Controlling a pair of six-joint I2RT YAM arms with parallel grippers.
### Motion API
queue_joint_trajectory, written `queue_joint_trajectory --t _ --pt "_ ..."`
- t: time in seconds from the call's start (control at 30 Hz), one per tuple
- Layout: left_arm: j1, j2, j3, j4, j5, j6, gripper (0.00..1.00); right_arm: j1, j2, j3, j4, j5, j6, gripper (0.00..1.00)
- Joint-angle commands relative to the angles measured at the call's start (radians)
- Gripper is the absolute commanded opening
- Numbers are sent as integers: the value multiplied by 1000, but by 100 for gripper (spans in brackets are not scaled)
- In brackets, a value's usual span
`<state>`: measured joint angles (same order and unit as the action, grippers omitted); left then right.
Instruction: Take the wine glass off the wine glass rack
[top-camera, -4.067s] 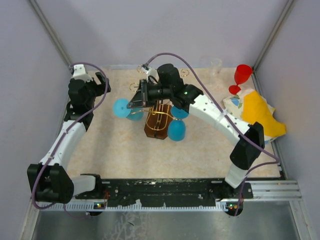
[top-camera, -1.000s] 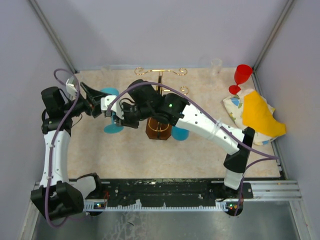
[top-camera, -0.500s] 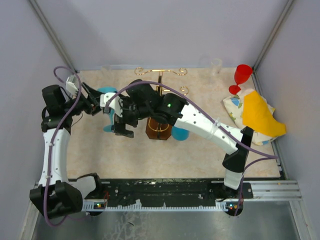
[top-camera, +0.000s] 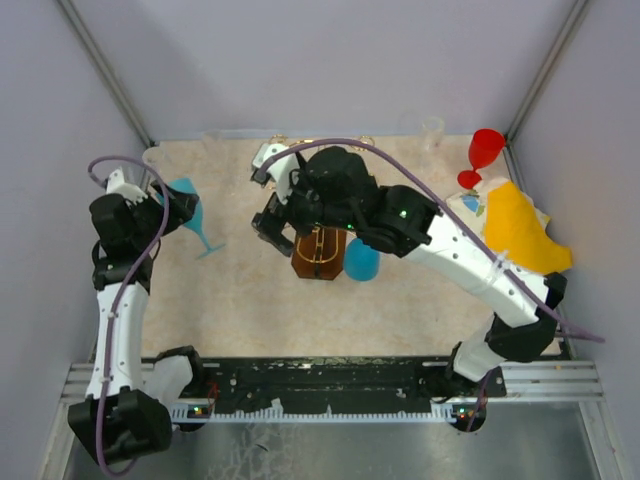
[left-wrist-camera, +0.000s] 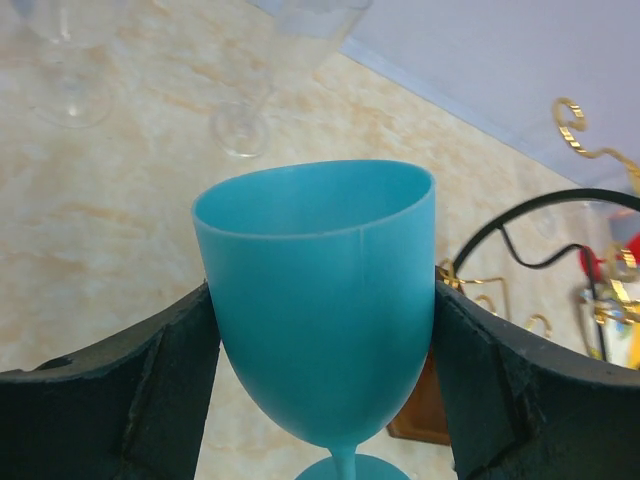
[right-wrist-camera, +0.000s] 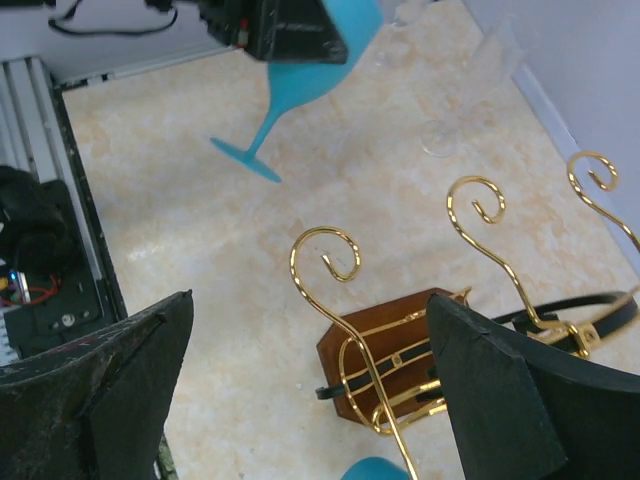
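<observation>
Since 1 second ago your 2 arms have parted: then both grippers met at the blue wine glass (top-camera: 186, 200) just left of the rack, and now the left arm has pulled back to the left side of the table (top-camera: 250, 300) with the glass, while the right arm has let go and swung back over the rack (right-wrist-camera: 372, 352). Your left gripper (left-wrist-camera: 322, 320) pinches the glass by its bowl, 1 finger pressed on each side, the rim facing the wrist camera. From above you see the glass tilted, bowl up by the gripper and stem slanting down toward the middle of the table; whether its foot touches the surface you cannot tell. It is off the rack and well apart from it. Your right gripper (right-wrist-camera: 308, 330) hangs above the rack with its fingers spread wide and nothing between them; below it you see the gold curled hooks and the brown wooden base. A second blue glass (top-camera: 360, 260) sits just beside the base on its right. A red glass (top-camera: 485, 150) stands at the far right corner, touching a yellow and white cloth (top-camera: 515, 225). 3 clear glasses (left-wrist-camera: 245, 110) stand near the back edge.
</observation>
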<state>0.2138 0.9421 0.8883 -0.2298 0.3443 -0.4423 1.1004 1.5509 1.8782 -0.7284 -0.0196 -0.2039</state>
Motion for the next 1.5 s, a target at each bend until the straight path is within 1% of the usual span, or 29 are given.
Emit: queue_joint_trajectory --t 0.0,0.1,0.23,0.33,0.4,0.47,0.53,0.6,0.73,0.9,1.07,1.17,1.27,1.37,1.47 --pt "-3 -23 -101 255 -135 65 82 -19 -101 9 -12 73 127 99" --pt "-5 30 -140 347 -155 124 82 -32 -180 -77 47 97 144 99" --pt "-9 75 -196 495 -146 162 83 -86 -225 -106 31 70 187 99" --pt "-33 103 -267 664 -155 211 83 -102 -248 -118 13 72 189 99" --pt "-66 128 -312 773 -185 279 84 -105 -261 -126 4 74 189 99" --pt "-93 155 -357 893 -212 348 86 -109 -273 -132 -11 82 189 99" --pt "-98 188 -403 1038 -246 375 89 -114 -284 -135 -25 87 184 99" --pt "-98 218 -443 1120 -255 390 91 -119 -297 -142 -38 97 178 99" --pt "-118 296 -479 1287 -315 383 93 -135 -328 -177 -47 110 168 99" --pt "-174 430 -467 1461 -396 453 93 -174 -336 -185 -95 107 204 99" --pt "-204 470 -448 1480 -420 453 92 -210 -379 -218 -105 112 252 99" --pt "-211 457 -442 1452 -420 443 93 -226 -416 -250 -99 129 293 99" --pt "-215 416 -443 1414 -430 444 94 -266 -424 -256 -143 101 368 99" --pt "-218 356 -441 1356 -446 440 97 -317 -423 -275 -202 41 474 95" --pt "-218 300 -424 1259 -460 442 99 -357 -437 -302 -264 53 568 89"
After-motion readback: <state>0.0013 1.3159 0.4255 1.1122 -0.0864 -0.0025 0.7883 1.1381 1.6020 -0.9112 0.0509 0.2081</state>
